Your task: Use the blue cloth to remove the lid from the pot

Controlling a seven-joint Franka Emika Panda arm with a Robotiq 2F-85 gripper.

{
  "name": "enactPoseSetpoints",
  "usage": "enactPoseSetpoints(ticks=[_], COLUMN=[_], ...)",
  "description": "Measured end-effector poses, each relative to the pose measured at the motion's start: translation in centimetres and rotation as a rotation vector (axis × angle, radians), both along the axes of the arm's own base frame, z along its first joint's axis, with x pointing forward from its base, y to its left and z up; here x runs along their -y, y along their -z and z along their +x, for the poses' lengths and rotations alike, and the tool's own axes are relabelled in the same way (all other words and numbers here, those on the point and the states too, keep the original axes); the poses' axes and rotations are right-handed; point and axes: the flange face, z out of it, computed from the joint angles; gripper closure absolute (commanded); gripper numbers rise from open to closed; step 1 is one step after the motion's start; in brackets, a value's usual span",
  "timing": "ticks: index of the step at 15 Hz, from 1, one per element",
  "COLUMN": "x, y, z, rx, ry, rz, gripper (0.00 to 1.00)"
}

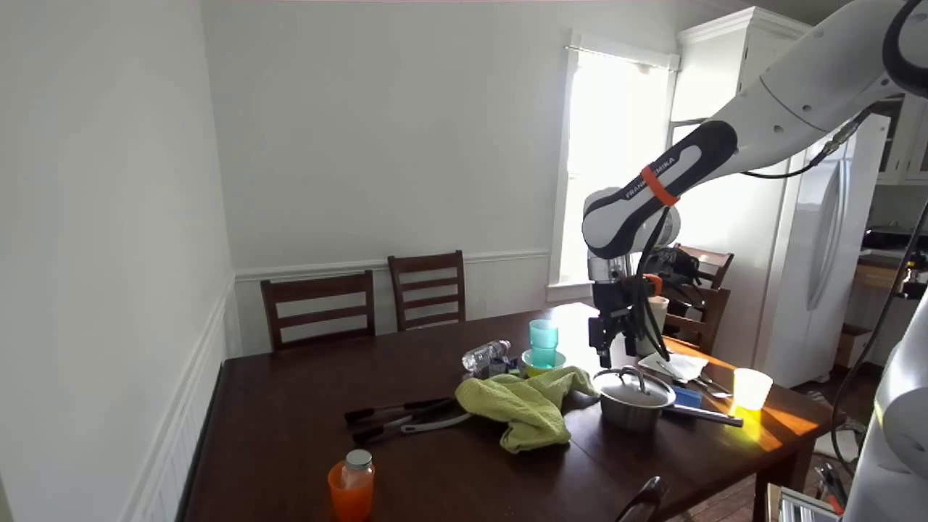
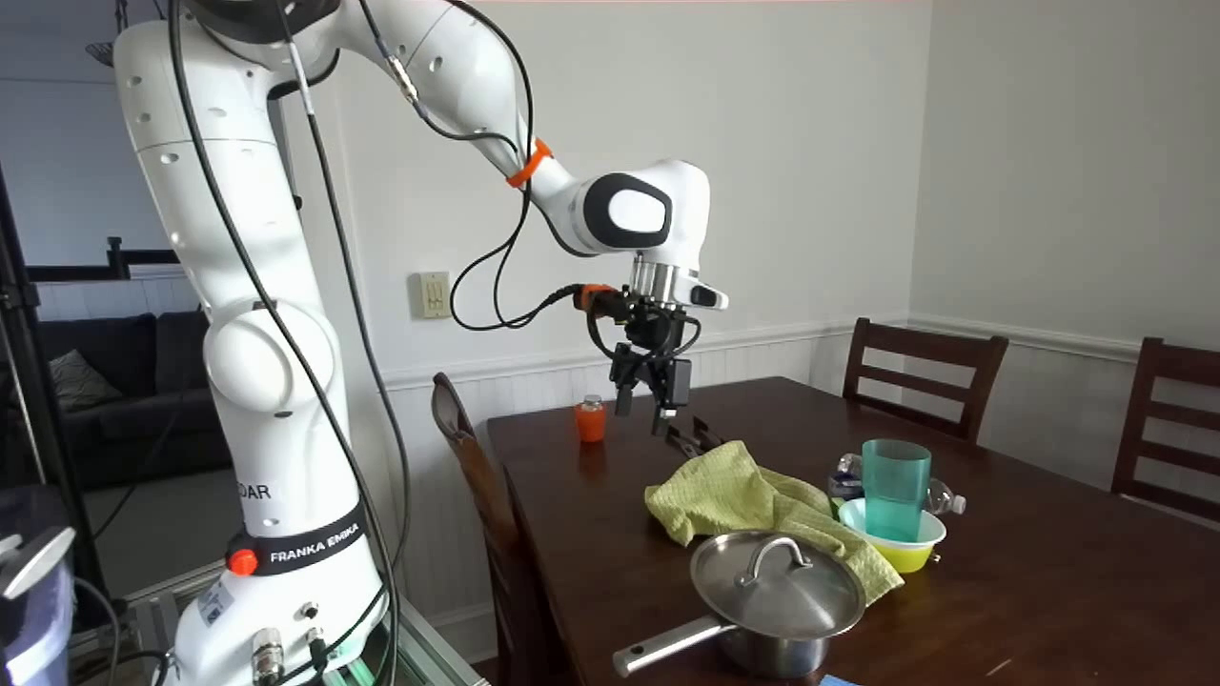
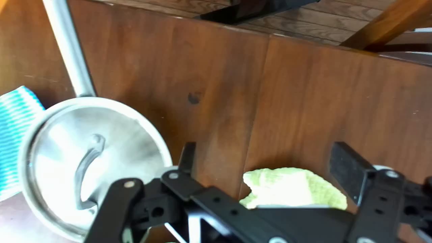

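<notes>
A steel pot (image 1: pixel 628 417) with a long handle stands on the table, and it also shows in an exterior view (image 2: pixel 774 655). Its round metal lid (image 3: pixel 125 145) with a looped handle sits on top; both exterior views show the lid (image 1: pixel 647 395) (image 2: pixel 729 575). The blue cloth (image 3: pixel 15 138), pale and striped, lies flat beside the pot, partly hidden by it; in both exterior views only a piece of the cloth shows (image 1: pixel 687 398) (image 2: pixel 835 680). My gripper (image 3: pixel 263 152) is open and empty, in the air above the table, with the pot at its left in the wrist view. Both exterior views show the gripper (image 1: pixel 617 355) (image 2: pixel 643 416).
A crumpled green towel (image 1: pixel 518 409) lies beside the pot. A teal cup (image 2: pixel 896 488) stands in a bowl (image 2: pixel 905 553) near a clear bottle (image 1: pixel 484 355). Utensils (image 1: pixel 406 417), an orange cup (image 1: pixel 351 493) and a pale cup (image 1: pixel 752 388) are on the table. Chairs stand around it.
</notes>
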Motion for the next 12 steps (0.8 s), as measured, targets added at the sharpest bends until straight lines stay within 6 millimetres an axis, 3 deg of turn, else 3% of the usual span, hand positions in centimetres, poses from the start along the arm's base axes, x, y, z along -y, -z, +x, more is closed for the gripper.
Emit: enactPoseSetpoints(ticks=[3,9,12], x=[2.0,2.2,4.9], y=[0.1,0.1,0.4], z=[-0.8,-0.7,-1.3], rx=[0.035,0.044,0.083], ry=[-0.001,-0.003,-0.02], rz=[-0.017,-0.023,-0.073], gripper=[0.0,0.0,0.0])
